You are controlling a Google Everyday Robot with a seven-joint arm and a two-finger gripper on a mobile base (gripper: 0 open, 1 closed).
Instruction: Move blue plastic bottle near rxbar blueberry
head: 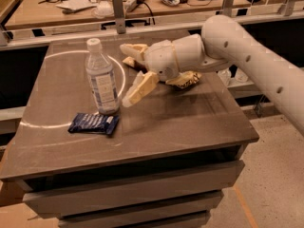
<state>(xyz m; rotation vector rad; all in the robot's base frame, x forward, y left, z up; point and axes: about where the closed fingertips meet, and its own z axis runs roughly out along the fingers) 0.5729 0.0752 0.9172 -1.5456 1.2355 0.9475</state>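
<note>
The blue plastic bottle (101,79), clear with a white cap and pale label, stands upright on the grey table (180,122) at the left. The rxbar blueberry (93,124), a flat dark-blue wrapper, lies just in front of the bottle's base, nearly touching it. My gripper (128,75) is open, just right of the bottle and apart from it. One finger (138,89) points down toward the bottle's base and the other (133,50) sits higher behind. It holds nothing.
A brown-and-white chip bag (185,80) lies partly under my wrist at the table's middle back. Behind the table runs a workbench (71,11) with cables, papers and metal posts. The table's front edge drops to the floor at right.
</note>
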